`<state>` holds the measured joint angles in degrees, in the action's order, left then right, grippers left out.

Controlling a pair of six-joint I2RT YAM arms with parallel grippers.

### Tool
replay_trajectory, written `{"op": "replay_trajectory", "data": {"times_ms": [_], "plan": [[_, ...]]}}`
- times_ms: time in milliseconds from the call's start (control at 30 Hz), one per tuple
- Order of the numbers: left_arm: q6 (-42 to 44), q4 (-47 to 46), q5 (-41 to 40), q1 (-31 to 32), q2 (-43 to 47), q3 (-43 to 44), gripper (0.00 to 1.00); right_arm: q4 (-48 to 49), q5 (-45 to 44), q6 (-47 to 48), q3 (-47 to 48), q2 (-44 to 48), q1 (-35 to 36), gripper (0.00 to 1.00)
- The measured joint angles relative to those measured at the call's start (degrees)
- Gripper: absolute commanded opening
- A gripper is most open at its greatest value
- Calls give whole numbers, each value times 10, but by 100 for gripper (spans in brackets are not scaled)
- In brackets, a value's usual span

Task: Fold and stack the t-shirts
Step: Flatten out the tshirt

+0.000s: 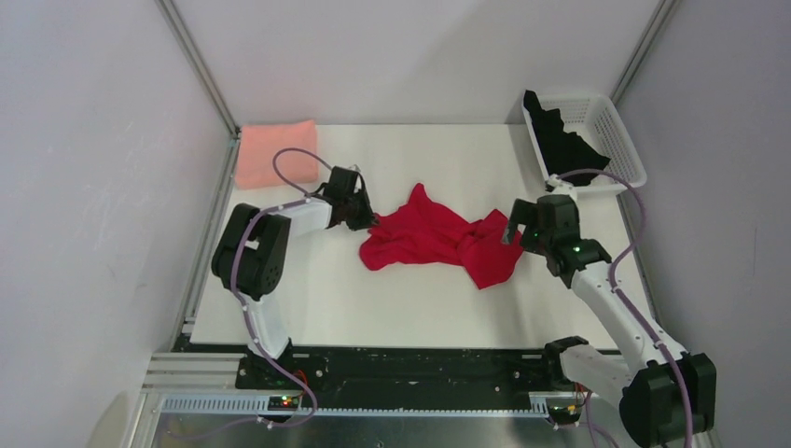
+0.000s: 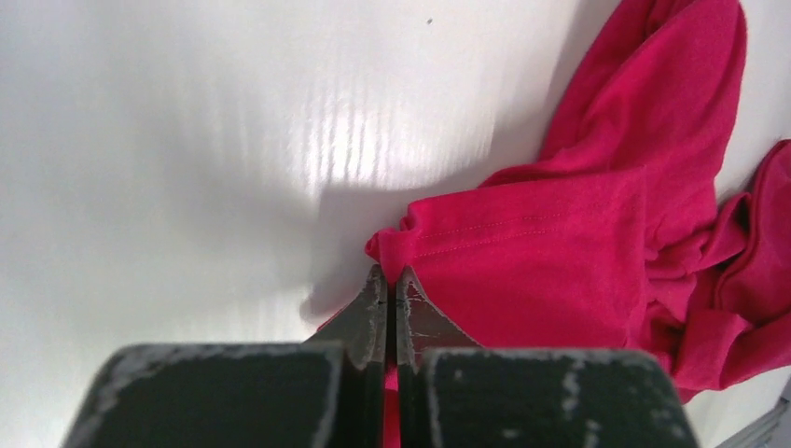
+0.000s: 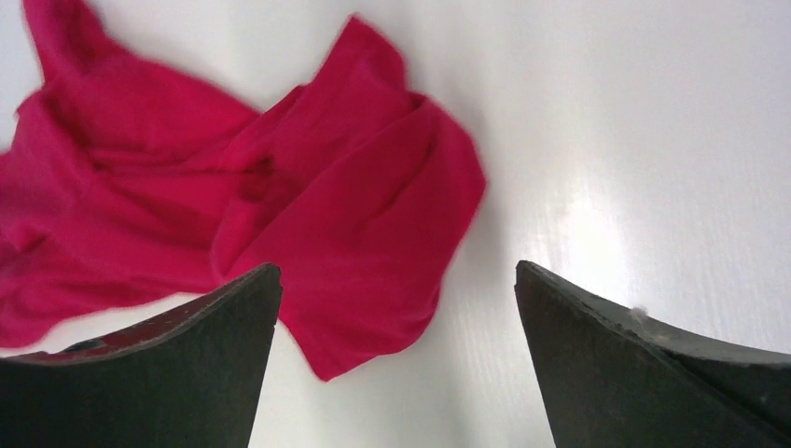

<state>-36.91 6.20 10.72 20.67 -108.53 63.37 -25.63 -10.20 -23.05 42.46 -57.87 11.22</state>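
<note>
Left tool (image 2: pixel 391 285) pinches tight a hem of the red t-shirt (image 1: pixel 431 238) crumpled mid bench (image 1: pixel 401 308), right tool (image 3: pixel 396 271) gaping wide, empty, above its other end.

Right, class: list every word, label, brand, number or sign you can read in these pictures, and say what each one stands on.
None: no text can be read in any view.
The red shirt, pink shirt, black shirt, basket and table are all plain, with no print or label showing.
</note>
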Motion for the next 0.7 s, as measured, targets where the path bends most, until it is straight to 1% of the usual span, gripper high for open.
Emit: {"op": "replay_trajectory", "data": {"times_ms": [100, 233, 333, 433, 567, 667, 700], "plan": [[5, 4, -22, 1, 37, -28, 0, 8, -15, 22, 0, -5, 68, 99], [11, 7, -57, 2, 123, -82, 0, 5, -31, 28, 0, -11, 154, 96], [15, 5, -76, 3, 191, -119, 0, -1, -44, 13, 0, -33, 210, 88], [15, 3, -91, 3, 238, -147, 0, 0, -50, -6, -1, -78, 258, 80], [15, -1, -103, 3, 273, -184, 0, 34, -43, -22, -3, -153, 295, 70], [15, 0, -108, 3, 290, -206, 0, 71, -40, -26, -4, -206, 298, 67], [15, 1, -110, 3, 296, -211, 0, 82, -40, -27, -3, -222, 298, 63]]}}
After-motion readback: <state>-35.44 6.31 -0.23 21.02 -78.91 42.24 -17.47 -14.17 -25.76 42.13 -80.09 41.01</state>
